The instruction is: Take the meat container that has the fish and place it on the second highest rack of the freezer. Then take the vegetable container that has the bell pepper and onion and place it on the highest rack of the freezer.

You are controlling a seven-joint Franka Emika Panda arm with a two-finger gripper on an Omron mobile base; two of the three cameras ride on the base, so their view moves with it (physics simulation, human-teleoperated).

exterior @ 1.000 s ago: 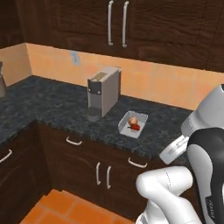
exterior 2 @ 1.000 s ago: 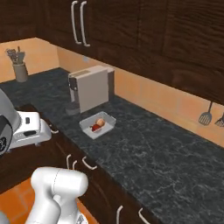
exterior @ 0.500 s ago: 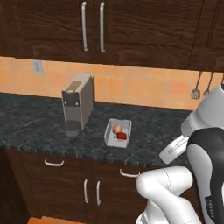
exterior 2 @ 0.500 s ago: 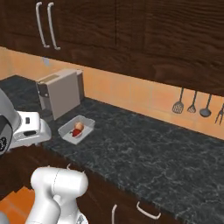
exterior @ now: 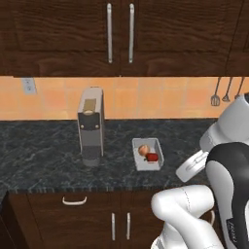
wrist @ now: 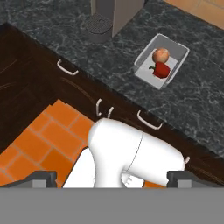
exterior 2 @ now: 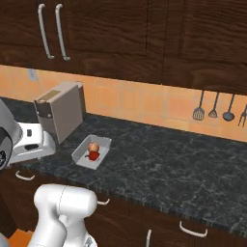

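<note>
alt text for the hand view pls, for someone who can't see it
Looking down from the hand at a dark speckled counter, where a grey tray holds an onion touching a red bell pepper. A coffee machine stands on the counter at the top edge, dark cabinets and orange floor tiles lie below, and the open tool is far from the tray.

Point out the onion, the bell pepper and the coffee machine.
onion [wrist: 161, 55], hand view, middle of its tan skin.
bell pepper [wrist: 162, 69], hand view, red body beside the onion.
coffee machine [exterior: 91, 131], left base view, grey front face.
</note>
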